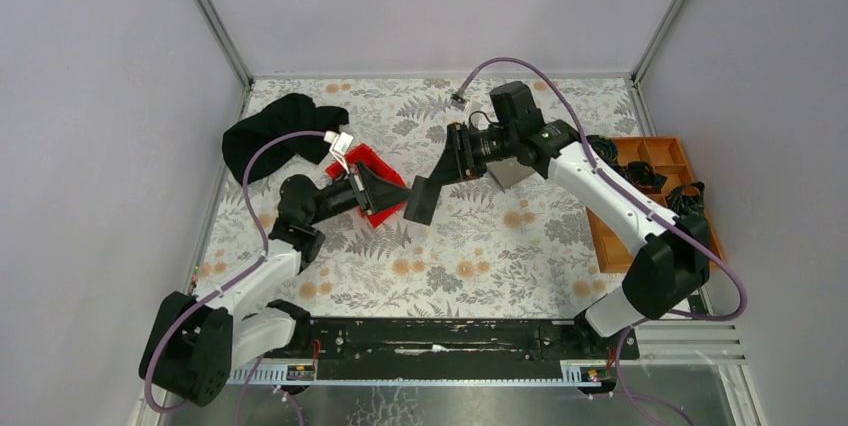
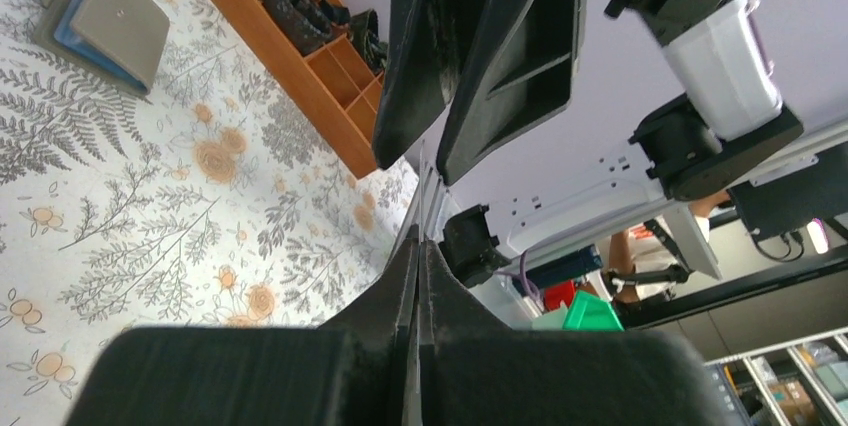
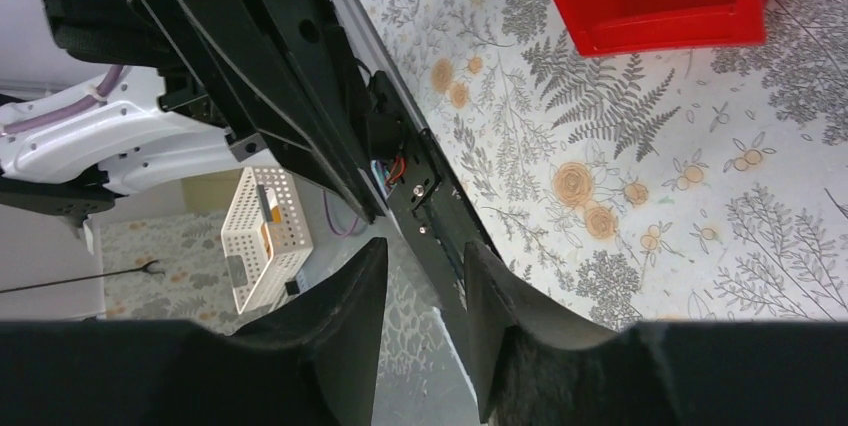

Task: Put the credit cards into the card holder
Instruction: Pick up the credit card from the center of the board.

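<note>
Left gripper (image 2: 418,246) is clamped on a thin card (image 2: 428,196), seen edge-on. Right gripper (image 3: 425,251), facing it, stands narrowly parted about the card's tip. Holder (image 2: 120,11) lies at 2 o'clock, blue showing inside its fold.

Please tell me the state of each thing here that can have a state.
Left gripper: shut on a thin dark grey plastic card, seen edge-on.
Right gripper: open.
Flat grey folding card holder: lying flat, blue edge showing.
Red plastic bin: upright, nothing seen inside.
Orange compartment tray: upright, dark items inside.
</note>
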